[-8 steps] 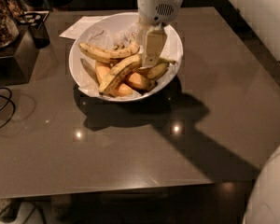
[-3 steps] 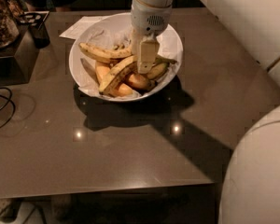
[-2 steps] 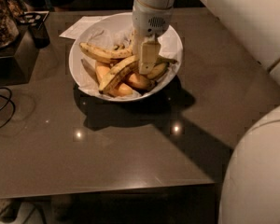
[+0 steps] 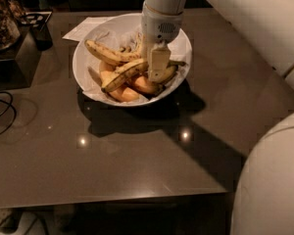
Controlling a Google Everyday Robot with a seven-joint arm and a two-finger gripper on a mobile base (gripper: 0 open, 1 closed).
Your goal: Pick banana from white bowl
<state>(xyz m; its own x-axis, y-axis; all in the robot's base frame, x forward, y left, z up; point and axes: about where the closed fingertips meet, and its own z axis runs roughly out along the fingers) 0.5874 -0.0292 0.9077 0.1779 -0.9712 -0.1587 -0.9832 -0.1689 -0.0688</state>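
The white bowl (image 4: 183,43) stands at the back middle of the dark table, lined with crumpled white paper. The banana (image 4: 109,54) lies across its back left, long, gently curved, yellow with dark streaks. A shorter speckled banana (image 4: 123,75) lies slanted in front of it. Stubby orange-yellow pieces (image 4: 121,93) lie underneath, and another yellow piece (image 4: 167,74) lies at the right. My gripper (image 4: 155,70) reaches down from the white arm into the bowl's middle, at the right ends of both bananas and low among the fruit.
A white sheet of paper (image 4: 82,29) lies behind the bowl. A dark box (image 4: 36,31) and a jar (image 4: 1,21) stand at the far left, with black cables (image 4: 1,109) below them. My white body (image 4: 272,180) fills the right side. The table's front edge (image 4: 112,197) is near.
My gripper has shifted slightly left and lowered further into the bowl. The bananas have shifted and turned slightly.
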